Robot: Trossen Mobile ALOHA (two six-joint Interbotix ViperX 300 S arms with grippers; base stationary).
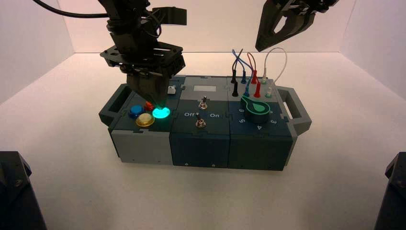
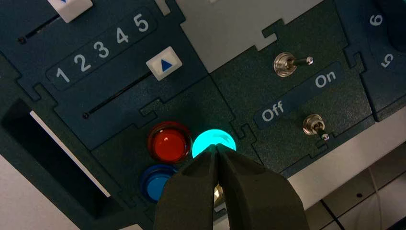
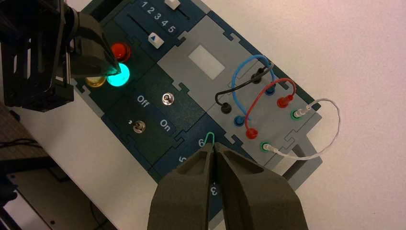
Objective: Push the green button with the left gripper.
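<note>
The green button (image 1: pixel 161 113) glows bright teal on the box's left block, beside the red button (image 1: pixel 149 106), blue button (image 1: pixel 135 111) and yellow button (image 1: pixel 144 120). My left gripper (image 1: pixel 158 104) is shut, its wedge tip down on the green button's edge. In the left wrist view the closed tip (image 2: pixel 216 147) touches the lit green button (image 2: pixel 213 140), next to the red button (image 2: pixel 168 143) and blue button (image 2: pixel 156 184). In the right wrist view the green button (image 3: pixel 118 74) glows under the left gripper (image 3: pixel 115 69). My right gripper (image 3: pixel 213 145) is shut and held high above the knob.
Two toggle switches (image 2: pixel 286 63) (image 2: pixel 314 127) flank the Off/On label in the middle block. A slider (image 2: pixel 163 63) sits by numbers 1 to 5. The green knob (image 1: pixel 257 107) and coloured wires (image 1: pixel 249 72) fill the right block.
</note>
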